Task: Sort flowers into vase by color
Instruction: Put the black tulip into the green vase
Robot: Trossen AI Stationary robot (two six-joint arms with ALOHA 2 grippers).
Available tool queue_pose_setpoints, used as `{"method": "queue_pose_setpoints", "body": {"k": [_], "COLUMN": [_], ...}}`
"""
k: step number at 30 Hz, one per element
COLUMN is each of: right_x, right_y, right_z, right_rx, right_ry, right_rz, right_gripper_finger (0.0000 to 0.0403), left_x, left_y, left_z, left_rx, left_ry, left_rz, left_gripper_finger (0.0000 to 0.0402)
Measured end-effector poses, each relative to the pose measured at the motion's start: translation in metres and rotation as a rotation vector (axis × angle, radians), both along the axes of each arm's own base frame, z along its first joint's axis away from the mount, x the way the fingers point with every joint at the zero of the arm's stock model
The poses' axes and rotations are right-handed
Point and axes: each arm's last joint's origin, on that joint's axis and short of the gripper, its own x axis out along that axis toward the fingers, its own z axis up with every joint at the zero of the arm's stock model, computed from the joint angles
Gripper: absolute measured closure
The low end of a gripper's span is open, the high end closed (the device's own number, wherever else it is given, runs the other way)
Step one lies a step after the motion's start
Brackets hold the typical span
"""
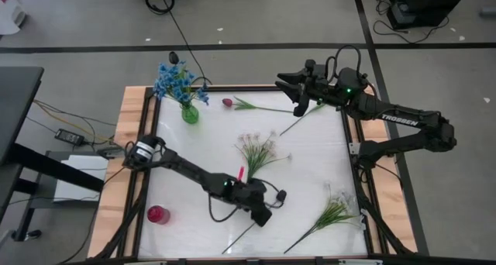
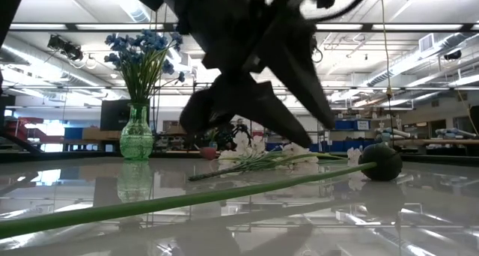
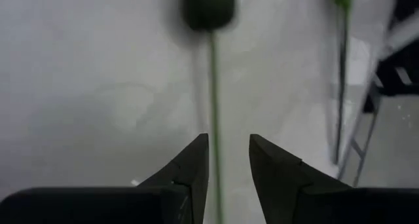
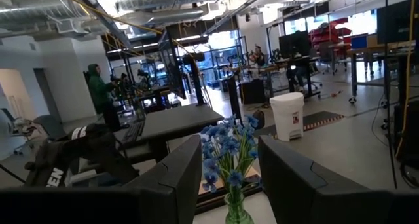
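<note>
Left gripper [image 3: 228, 160] parted narrowly astride blackish bud's stem [image 3: 213, 93], glossy white table [image 1: 310, 172], ceiling-lit workshop behind

Two dark arms here: right arm [image 1: 403, 125] carries white TROSSEN lettering and a green light; left gripper [image 3: 226, 165] shows tapered black fingers.

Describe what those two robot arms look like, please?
Both are dark, jointed arms. The right arm carries white TROSSEN lettering and a small green light; the left arm trails a looping black cable. Each ends in two dark, wedge-shaped fingers tapering to points.
</note>
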Motion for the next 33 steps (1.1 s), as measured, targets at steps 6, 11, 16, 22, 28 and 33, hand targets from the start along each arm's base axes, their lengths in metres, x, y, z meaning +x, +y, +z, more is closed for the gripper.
{"method": "queue_pose_setpoints", "body": {"k": [6,11,16,22,28,33], "right_x": [0.000,0.000,0.000,0.000,0.000,0.000], "right_y": [0.000,0.000,0.000,0.000,0.000,0.000], "right_z": [0.000,0.000,0.000,0.000,0.000,0.000], "right_rx": [0.000,0.000,0.000,0.000,0.000,0.001], "right_ry": [-0.001,0.000,-0.001,0.000,0.000,0.002], "right_rz": [0.000,0.000,0.000,0.000,0.000,0.000], "right_gripper_finger": [0.0243,0.0243,0.0243,0.0243,0.0243,0.0243], "left_x": [-0.001,-0.002,-0.004,-0.006,-0.007,-0.007], "left_y": [-0.012,-0.023,-0.029,-0.034,-0.036,-0.037], "left_z": [-0.002,-0.009,-0.009,-0.012,-0.028,-0.030], "left_rx": [0.033,0.066,0.133,0.194,0.216,0.203], "left_ry": [-0.039,-0.065,-0.082,-0.092,-0.047,-0.033], "left_rz": [-0.048,-0.113,-0.148,-0.187,-0.197,-0.186], "left_gripper_finger": [0.0294,0.0305,0.0315,0.0320,0.0320,0.0320]}}
